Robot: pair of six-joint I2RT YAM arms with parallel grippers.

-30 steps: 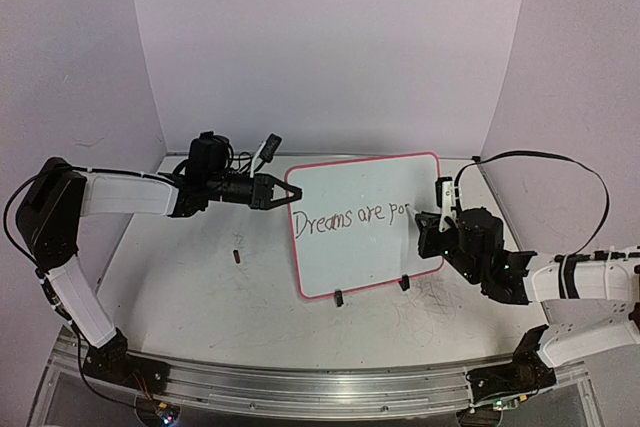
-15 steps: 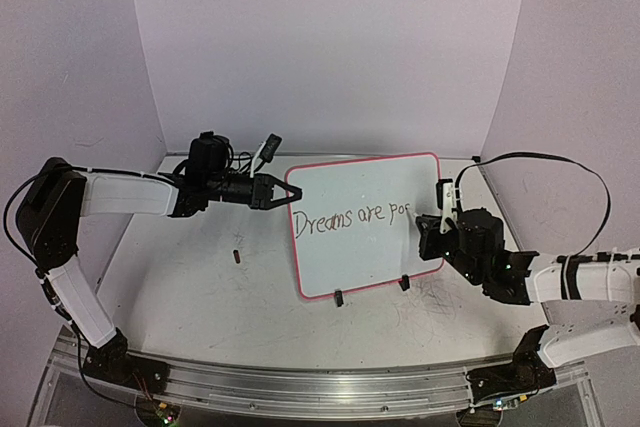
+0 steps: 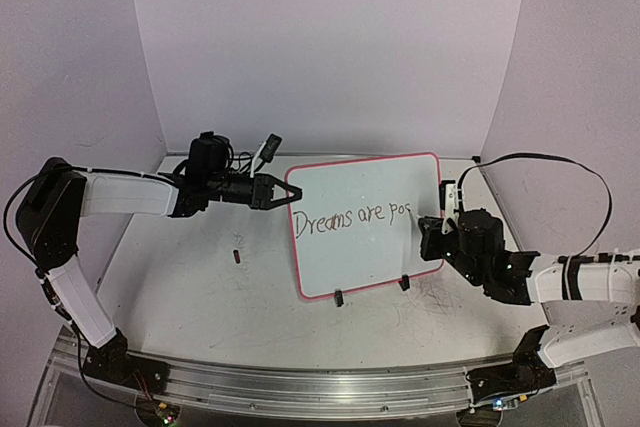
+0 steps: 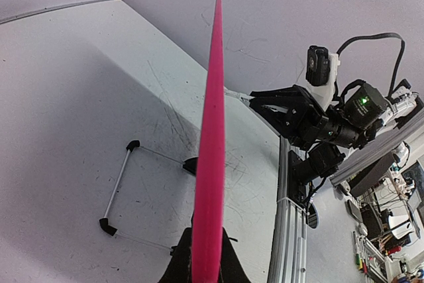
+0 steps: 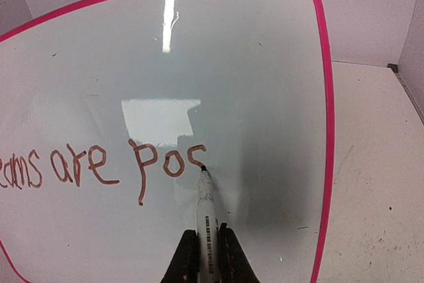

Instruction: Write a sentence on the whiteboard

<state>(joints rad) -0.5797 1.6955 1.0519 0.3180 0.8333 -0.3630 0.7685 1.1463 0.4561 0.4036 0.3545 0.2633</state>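
The whiteboard (image 3: 362, 259), white with a pink rim, stands tilted at the table's middle on two black clip feet (image 3: 339, 297). The sentence (image 3: 350, 217) on it reads "Dreams are pos" in thin reddish-brown strokes. My left gripper (image 3: 283, 192) is shut on the board's left edge; in the left wrist view the rim (image 4: 211, 164) runs edge-on between the jaws of that gripper (image 4: 207, 266). My right gripper (image 3: 432, 232) is shut on a white marker (image 5: 205, 210). Its tip touches the board (image 5: 252, 64) at the lower end of the "s" (image 5: 195, 157).
A small dark cap-like piece (image 3: 236, 256) lies on the table left of the board. A thin wire stand with black ends (image 4: 119, 187) sits behind the board. The purple walls close in at the back and sides. The metal rail (image 3: 300, 382) runs along the near edge.
The last word has grown from "po" with a partial stroke to "pos". My right gripper has shifted slightly right and down with the marker. The left arm has not moved.
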